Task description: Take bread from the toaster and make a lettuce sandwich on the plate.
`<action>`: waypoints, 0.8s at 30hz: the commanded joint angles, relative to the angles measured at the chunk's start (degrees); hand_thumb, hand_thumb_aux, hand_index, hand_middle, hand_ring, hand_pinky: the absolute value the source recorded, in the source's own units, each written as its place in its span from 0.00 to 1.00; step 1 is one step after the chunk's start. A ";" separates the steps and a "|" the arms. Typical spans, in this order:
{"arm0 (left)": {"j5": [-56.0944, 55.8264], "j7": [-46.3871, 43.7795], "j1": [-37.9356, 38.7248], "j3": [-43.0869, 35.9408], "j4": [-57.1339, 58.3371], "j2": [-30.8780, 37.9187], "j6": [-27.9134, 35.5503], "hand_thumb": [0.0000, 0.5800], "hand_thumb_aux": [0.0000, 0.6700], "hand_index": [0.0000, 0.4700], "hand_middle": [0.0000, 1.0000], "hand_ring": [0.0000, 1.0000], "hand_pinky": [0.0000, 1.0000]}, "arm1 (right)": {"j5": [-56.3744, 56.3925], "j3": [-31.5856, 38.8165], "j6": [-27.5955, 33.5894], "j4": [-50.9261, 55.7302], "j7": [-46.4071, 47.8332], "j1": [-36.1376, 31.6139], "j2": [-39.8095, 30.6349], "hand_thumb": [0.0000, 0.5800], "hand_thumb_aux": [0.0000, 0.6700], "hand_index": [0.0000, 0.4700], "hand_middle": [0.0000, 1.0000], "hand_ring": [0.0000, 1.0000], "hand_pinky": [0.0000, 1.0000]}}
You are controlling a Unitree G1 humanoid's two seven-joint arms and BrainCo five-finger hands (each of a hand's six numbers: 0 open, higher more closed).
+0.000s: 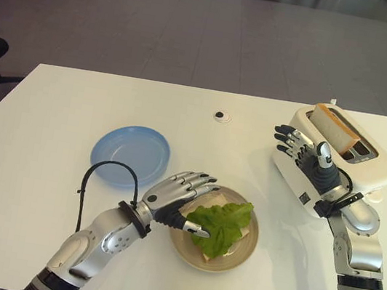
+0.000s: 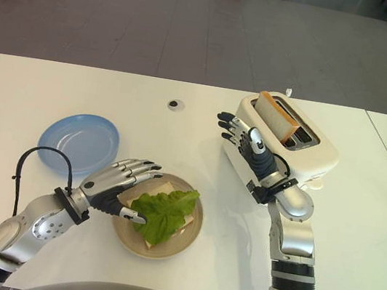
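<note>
Left eye view: the left robot hand (image 1: 174,199) hovers at the left rim of the tan plate (image 1: 184,252). Its fingers are stretched out and hold nothing, and the thumb tip is at the lettuce (image 1: 223,227), which lies on a bread slice (image 1: 226,195).

Right eye view: the right robot hand (image 2: 242,139) is spread and empty beside the toaster (image 2: 320,161) on the bench (image 2: 355,237). A second slice (image 2: 277,118) stands in the toaster's slot. To lift it well, that hand should probably rise above the slot, pinch the slice's exposed top and pull straight up without tipping the toaster.

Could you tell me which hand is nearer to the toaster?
Right. The right hand is close beside the toaster; the left hand is at the plate, by the lettuce.
</note>
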 commanded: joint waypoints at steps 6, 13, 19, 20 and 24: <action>-25.33 -0.38 5.53 1.22 1.14 -10.87 -0.03 0.00 0.00 0.00 0.00 0.00 0.00 | -34.71 -3.02 -20.47 7.38 -11.69 -14.45 -24.66 0.00 0.00 0.00 0.00 0.00 0.00; -29.25 -1.20 6.37 2.21 1.48 -13.10 -1.01 0.00 0.00 0.00 0.00 0.00 0.00 | -50.35 6.59 -23.23 29.73 -21.24 -18.41 -30.46 0.13 0.07 0.07 0.00 0.00 0.00; -29.11 -1.60 6.62 2.81 0.63 -13.04 -0.99 0.00 0.00 0.00 0.00 0.00 0.00 | -46.33 8.50 -24.97 29.43 -20.13 -17.06 -28.46 0.94 0.76 0.76 0.00 0.00 0.00; -29.12 -1.63 6.66 2.92 0.62 -12.99 -1.05 0.00 0.00 0.00 0.00 0.00 0.00 | -45.98 8.38 -24.88 29.38 -20.42 -17.05 -28.48 1.00 0.97 0.97 0.00 0.00 0.00; -28.85 -1.55 6.75 3.23 0.80 -13.06 -1.22 0.00 0.00 0.00 0.00 0.00 0.00 | -43.67 7.18 -24.90 28.36 -21.77 -17.39 -28.00 1.00 1.00 1.00 0.00 0.00 0.00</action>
